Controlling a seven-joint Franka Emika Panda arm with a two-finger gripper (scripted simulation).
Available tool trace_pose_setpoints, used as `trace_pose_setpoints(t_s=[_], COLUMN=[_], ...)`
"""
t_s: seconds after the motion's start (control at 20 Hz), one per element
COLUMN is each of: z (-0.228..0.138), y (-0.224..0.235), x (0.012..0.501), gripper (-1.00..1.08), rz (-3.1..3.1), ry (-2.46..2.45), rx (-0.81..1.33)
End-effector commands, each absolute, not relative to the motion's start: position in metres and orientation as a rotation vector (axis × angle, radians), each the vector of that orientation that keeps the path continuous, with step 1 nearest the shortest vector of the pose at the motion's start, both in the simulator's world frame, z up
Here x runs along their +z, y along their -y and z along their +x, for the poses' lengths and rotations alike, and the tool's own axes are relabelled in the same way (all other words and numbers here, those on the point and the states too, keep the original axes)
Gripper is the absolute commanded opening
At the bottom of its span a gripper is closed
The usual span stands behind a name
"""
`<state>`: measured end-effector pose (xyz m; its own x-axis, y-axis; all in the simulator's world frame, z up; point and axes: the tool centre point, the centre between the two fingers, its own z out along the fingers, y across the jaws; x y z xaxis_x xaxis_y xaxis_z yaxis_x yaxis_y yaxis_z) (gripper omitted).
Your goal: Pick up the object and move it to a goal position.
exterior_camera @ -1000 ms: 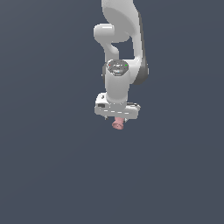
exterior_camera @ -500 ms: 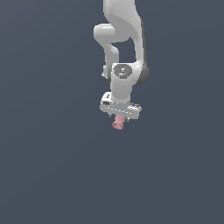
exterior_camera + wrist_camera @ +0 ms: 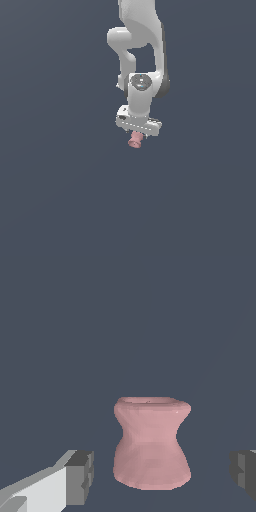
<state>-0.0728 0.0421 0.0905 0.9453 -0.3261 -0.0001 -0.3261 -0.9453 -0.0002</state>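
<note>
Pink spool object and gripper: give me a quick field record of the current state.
object: pink spool-like item, waisted middle, flared ends
object position: between the gripper fingers, just below the hand in the exterior view
fingers: dark pads on either side of the object, gaps visible on both sides in the wrist view
contact: none visible
gripper state: open
arm: white Panda arm, wrist pointing down
surroundings: plain dark grey

1. A plain dark slate-grey backdrop fills the exterior view from its left to its right, near and far alike.
2. It carries no seam, edge or shadow, so floor and wall cannot be told apart.
3. The same flat grey surface fills the wrist view.
</note>
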Motion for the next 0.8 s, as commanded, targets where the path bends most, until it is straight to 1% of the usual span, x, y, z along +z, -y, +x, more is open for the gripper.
trace_pose_setpoints(t_s=[0.0,0.45,0.7,0.75], z=[-0.073,-0.075,-0.074,-0.074], y=[-0.042,-0.042,-0.042,-0.042], x=[0.086,0.048,0.041,0.041], gripper=[1.0,1.0,1.0,-1.0], rz=[-3.098,-3.097,-3.097,-3.097], ry=[-0.52,-0.525,-0.526,-0.526], rx=[0.001,0.0,0.0,0.0])
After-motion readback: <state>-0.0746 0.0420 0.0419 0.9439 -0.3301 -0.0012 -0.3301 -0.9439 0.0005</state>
